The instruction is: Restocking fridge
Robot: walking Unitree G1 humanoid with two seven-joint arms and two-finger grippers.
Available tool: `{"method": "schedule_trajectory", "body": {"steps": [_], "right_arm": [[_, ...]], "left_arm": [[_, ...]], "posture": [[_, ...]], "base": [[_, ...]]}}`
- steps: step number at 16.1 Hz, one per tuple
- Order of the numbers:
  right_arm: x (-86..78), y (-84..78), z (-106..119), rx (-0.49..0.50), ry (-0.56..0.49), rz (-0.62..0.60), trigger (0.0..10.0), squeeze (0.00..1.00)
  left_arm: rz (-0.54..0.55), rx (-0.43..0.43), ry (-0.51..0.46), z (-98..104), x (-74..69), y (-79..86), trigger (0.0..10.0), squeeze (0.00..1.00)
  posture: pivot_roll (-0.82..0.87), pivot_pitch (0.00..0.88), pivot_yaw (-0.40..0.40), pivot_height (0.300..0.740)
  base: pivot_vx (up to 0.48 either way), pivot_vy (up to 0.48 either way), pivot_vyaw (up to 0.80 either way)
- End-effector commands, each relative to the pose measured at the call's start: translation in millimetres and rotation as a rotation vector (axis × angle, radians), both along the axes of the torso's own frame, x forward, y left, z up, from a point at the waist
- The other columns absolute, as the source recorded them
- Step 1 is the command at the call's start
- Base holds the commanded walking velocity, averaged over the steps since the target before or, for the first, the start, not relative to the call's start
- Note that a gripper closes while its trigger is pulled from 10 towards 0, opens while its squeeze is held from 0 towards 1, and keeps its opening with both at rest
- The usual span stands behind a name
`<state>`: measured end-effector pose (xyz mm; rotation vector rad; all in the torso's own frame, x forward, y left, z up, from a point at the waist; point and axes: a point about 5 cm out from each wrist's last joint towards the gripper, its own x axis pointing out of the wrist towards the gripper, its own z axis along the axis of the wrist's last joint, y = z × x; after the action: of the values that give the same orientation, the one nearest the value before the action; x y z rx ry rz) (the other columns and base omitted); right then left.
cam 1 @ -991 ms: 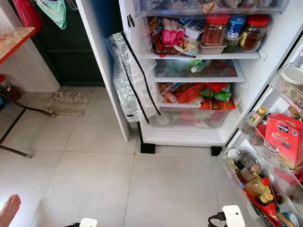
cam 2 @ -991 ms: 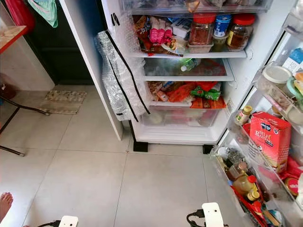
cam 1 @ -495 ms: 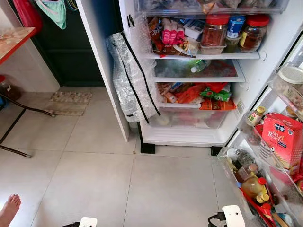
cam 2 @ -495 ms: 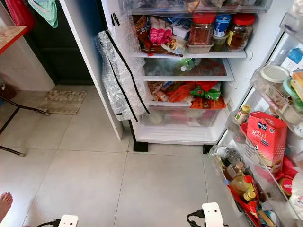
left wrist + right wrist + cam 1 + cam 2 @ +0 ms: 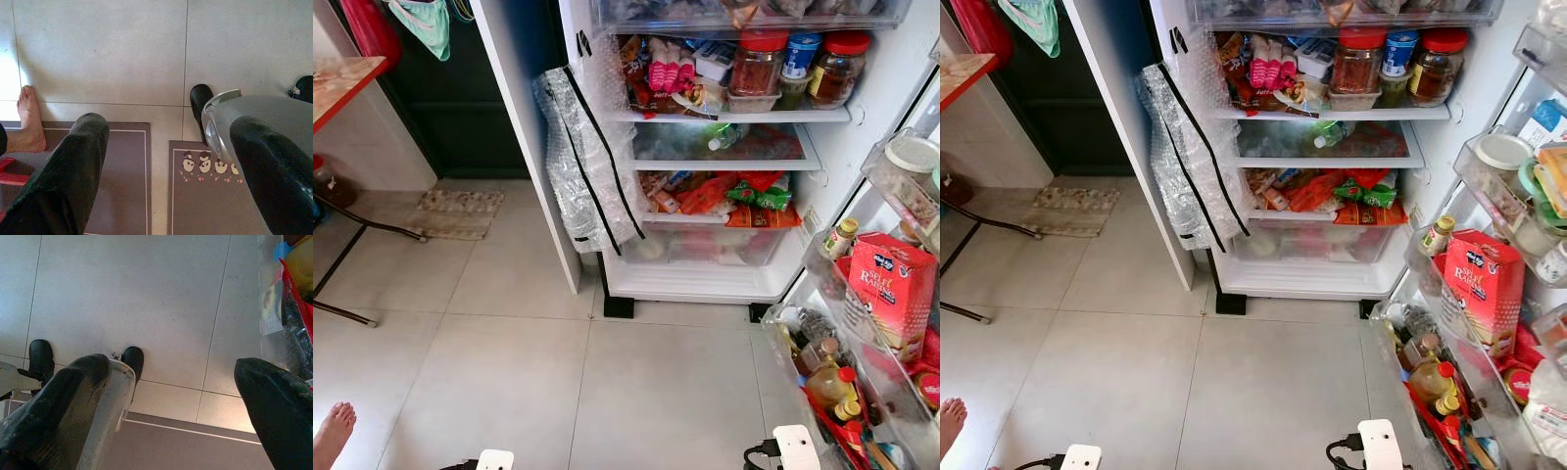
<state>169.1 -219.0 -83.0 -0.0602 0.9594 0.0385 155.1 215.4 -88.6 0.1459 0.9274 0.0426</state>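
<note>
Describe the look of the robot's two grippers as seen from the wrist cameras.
Each gripper has two long, thick black fingers with rounded tips and a slightly glossy, scuffed surface. The left gripper and the right gripper look alike, fingers set well apart.

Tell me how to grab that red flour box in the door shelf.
Grip the red box by its top, coming from above: it stands upright in the door shelf, its lower part behind the clear rail, with a small bottle close beside it. Both tools hang idle, open.
</note>
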Motion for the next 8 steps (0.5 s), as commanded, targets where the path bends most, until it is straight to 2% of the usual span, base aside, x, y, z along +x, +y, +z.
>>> {"method": "schedule_trajectory", "body": {"steps": [1, 8], "right_arm": [[-6.0, 0.3, -2.8, 0.004, 0.018, -0.008, 10.0, 0.00], [-5.4, 0.0, -2.6, 0.003, 0.018, -0.010, 10.0, 0.00]], "left_arm": [[0.012, 0.001, 0.030, -3.6, -10.1, 2.6, 10.0, 0.00], [0.016, 0.004, 0.034, -3.9, -10.3, 2.5, 10.0, 0.00]], "posture": [[-0.01, 0.137, 0.033, 0.740], [-0.01, 0.146, 0.032, 0.740]], "base": [[-0.251, 0.000, 0.00], [-0.270, 0.000, 0.00]]}}
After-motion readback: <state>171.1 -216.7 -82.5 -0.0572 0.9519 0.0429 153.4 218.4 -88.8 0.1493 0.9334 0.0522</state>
